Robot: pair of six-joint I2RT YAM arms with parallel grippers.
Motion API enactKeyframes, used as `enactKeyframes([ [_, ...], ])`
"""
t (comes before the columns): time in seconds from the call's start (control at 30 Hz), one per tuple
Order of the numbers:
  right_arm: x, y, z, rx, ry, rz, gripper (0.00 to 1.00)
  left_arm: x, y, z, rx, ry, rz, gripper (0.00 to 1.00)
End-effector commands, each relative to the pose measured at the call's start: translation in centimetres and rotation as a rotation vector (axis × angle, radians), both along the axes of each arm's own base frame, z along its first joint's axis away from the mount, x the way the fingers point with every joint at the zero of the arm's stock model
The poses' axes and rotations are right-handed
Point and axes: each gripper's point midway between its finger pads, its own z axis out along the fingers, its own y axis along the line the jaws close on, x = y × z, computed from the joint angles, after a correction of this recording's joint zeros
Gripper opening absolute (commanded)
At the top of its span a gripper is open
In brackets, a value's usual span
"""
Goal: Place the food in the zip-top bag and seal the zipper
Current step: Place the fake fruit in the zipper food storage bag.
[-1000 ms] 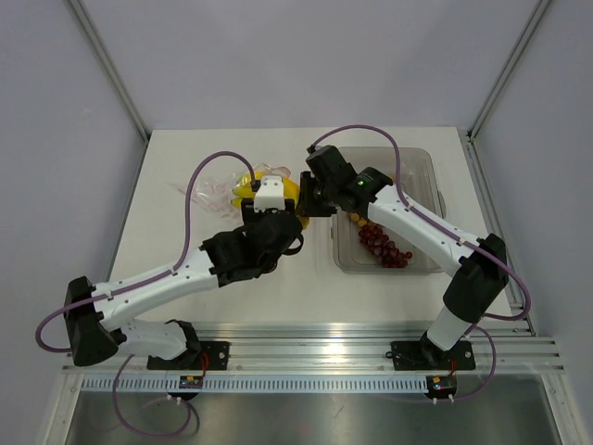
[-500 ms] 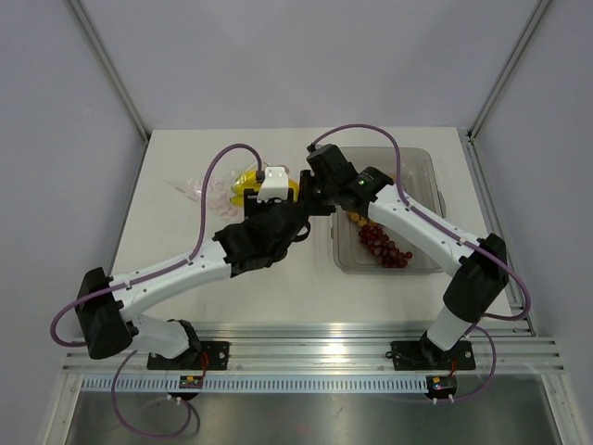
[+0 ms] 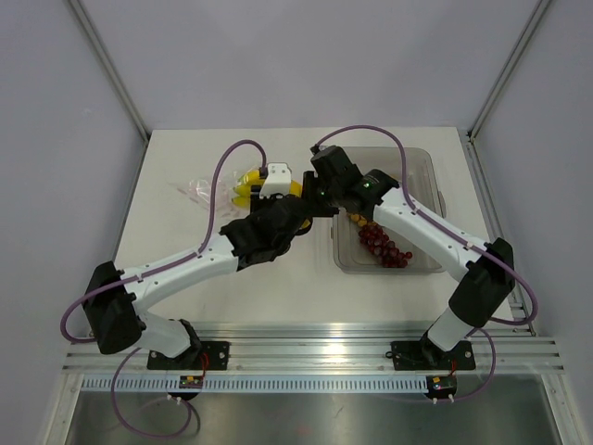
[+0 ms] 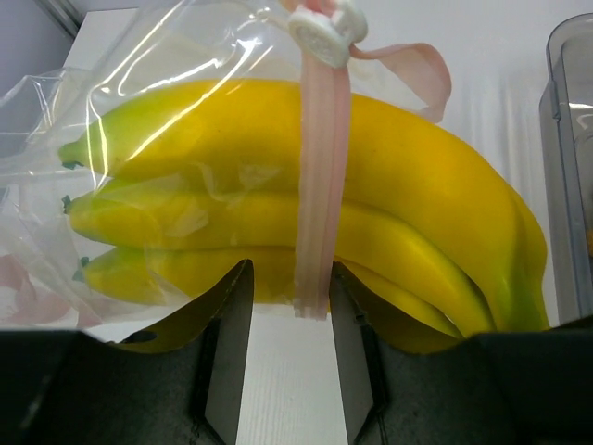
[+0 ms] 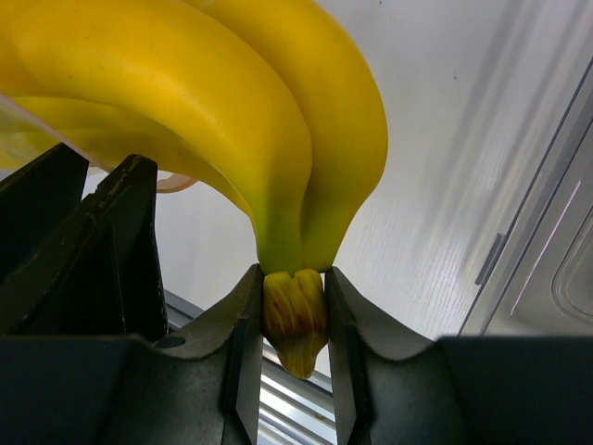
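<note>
White table (image 3: 167, 227), bananas (image 3: 243, 180) mostly hidden under arms

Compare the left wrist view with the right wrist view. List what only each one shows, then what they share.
Only the left wrist view: the zip-top bag over the tips of the bananas, and its pink zipper with a white slider, the strip's end between the open left gripper. Only the right wrist view: the right gripper clamped on the stem. Both: the bananas, the white table and the clear tray.
</note>
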Motion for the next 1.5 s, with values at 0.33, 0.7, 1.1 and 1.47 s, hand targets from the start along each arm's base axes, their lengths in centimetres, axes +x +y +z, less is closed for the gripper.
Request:
enactKeyframes([
  [0.33, 0.6, 0.0, 3.6, 0.093, -0.079, -0.017, 0.0, 1.3, -0.4, 1.7, -0.012, -0.046, 0.037, 0.05],
  [0.7, 0.0, -0.3, 3.6, 0.095, -0.08, 0.001, 0.0, 0.9, -8.0, 3.4, -0.246, 0.135, -0.563, 0.0],
  [1.1, 1.1, -1.1, 2.4, 0.047, -0.07, 0.013, 0.0, -3.6, -13.8, 4.4, -0.497, 0.344, -1.085, 0.0],
  [1.47, 0.4, -3.7, 2.5, -0.002, -0.08, -0.02, 0.0, -5.0, -13.7, 5.0, -0.588, 0.421, -1.242, 0.0],
])
